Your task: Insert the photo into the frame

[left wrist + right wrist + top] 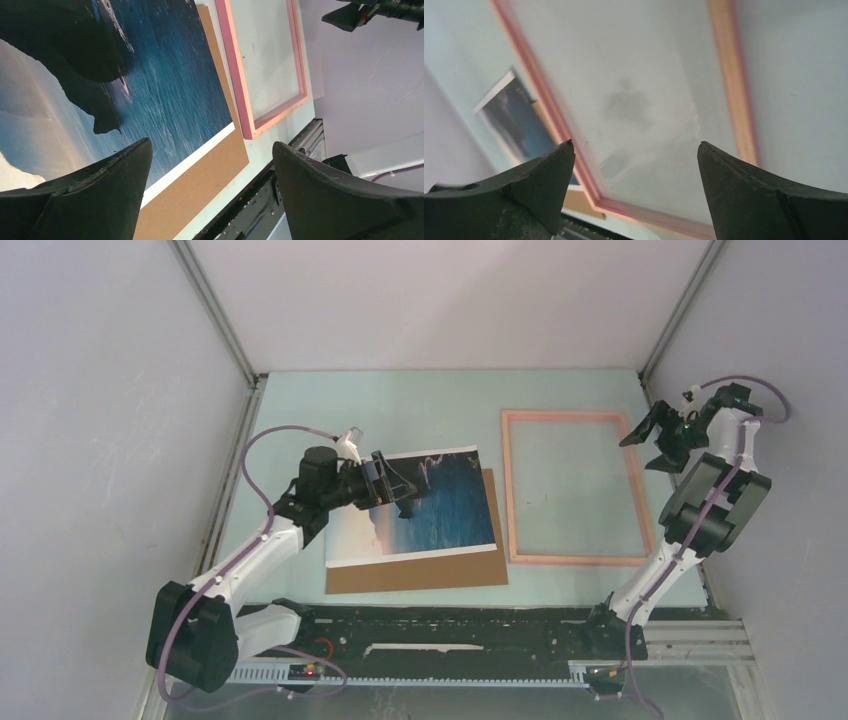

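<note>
The photo (440, 510) lies face up, showing blue sea, a dark cliff and a white border, on top of a brown cardboard sheet (420, 572). It fills the left part of the left wrist view (165, 85) and shows small in the right wrist view (519, 122). The salmon-pink frame (512, 490) lies flat to its right, see-through in the middle; it also shows in the left wrist view (235, 75) and the right wrist view (729, 75). My left gripper (408, 488) is open and empty, well above the photo. My right gripper (648, 448) is open and empty, above the frame's far right corner.
The pale green table (420, 410) is walled by grey panels on the left, back and right. A black rail (450, 625) with the arm bases runs along the near edge, just in front of the cardboard's near side.
</note>
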`<state>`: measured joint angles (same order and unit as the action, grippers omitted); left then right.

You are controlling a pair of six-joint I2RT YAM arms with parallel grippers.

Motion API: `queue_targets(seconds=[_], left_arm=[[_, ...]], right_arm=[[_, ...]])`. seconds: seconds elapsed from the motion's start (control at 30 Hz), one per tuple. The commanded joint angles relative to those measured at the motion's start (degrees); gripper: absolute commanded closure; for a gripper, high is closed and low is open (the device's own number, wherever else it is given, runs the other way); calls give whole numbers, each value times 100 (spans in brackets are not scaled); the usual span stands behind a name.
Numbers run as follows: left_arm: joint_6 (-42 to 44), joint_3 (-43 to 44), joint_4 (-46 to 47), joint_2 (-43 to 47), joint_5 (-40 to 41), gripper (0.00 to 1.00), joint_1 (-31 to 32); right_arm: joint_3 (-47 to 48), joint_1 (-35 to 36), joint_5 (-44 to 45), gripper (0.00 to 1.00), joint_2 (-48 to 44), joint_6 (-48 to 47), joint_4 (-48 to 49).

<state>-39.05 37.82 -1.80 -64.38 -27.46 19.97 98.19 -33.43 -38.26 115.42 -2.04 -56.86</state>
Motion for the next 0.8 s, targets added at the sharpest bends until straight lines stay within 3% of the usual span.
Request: queue_targets(seconds=[0.0, 0.2, 0.3, 0.37, 0.53, 0.63, 0.77], left_arm=[[-82, -36, 299, 44, -162, 2, 39], [-77, -71, 321, 71, -157, 3, 34], [-102, -91, 361, 50, -161, 3, 34], [-95, -87, 365, 40, -183, 3, 34], [266, 140, -152, 118, -135, 3, 20], [690, 522, -811, 260, 99, 2, 16], [724, 822, -1033, 383, 427, 0, 37]], right_arm=[[133, 305, 2007, 1, -604, 261, 71], [491, 1267, 4791, 0, -544, 228, 218], [739, 1746, 5213, 0, -468, 516, 555], [965, 1936, 4578, 1, -383, 1028, 842], [773, 2128, 2887, 0, -80, 2832, 2607], [1407, 2338, 2843, 1, 478, 3025, 3047], [3118, 2541, 3217, 0, 1624, 2851, 2192]])
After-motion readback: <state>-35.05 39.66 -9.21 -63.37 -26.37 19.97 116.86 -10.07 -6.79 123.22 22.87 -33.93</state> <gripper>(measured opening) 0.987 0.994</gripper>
